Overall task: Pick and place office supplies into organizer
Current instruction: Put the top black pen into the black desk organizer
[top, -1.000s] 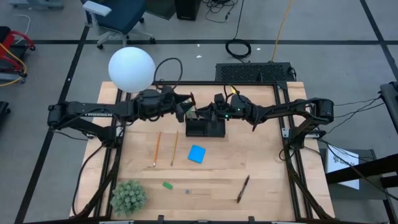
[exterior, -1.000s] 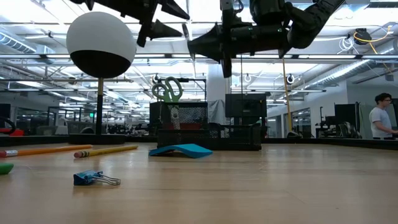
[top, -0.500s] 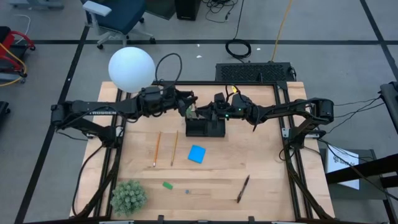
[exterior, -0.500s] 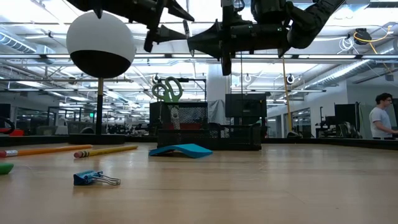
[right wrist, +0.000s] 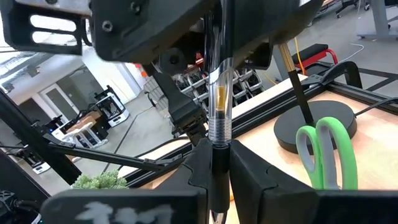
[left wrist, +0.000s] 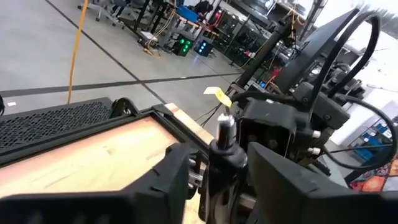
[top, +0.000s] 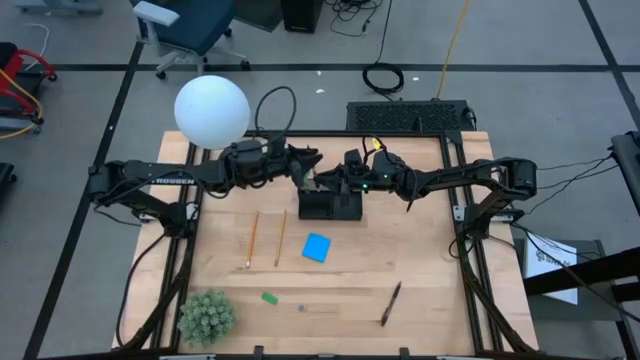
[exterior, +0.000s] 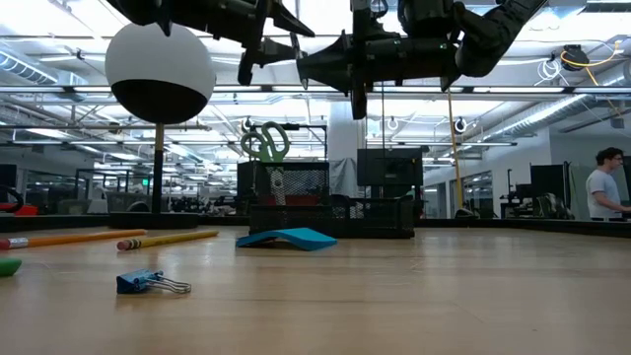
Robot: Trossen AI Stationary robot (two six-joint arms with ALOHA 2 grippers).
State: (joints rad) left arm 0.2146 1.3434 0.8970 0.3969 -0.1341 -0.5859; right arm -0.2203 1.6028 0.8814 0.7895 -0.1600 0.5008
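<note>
the right gripper point(right wrist: 219, 168) is pinching a pen point(right wrist: 219, 106) that stands straight up, above the black organizer point(top: 330, 206) at the back of the table. the left gripper point(left wrist: 214, 180) has one finger on each side of the same pen, close to it, but you cannot tell if they are pressing it yet. in the high view the two grippers meet tip to tip over the organizer. green-handled scissors point(right wrist: 328, 152) stand in the organizer with the handles up. in front of the organizer lies a blue note pad point(top: 317, 247). beside it are two orange pencils point(top: 252, 238), side by side. nearer the front edge are a small green eraser point(top: 269, 297), a blue binder clip point(exterior: 143, 283) and a dark pen point(top: 391, 302) off to the right. a fuzzy green plant ball point(top: 207, 316) sits at the front left corner, and a white globe lamp point(top: 211, 110) stands at the back left. a person point(exterior: 603, 192) sits far off in the room.
</note>
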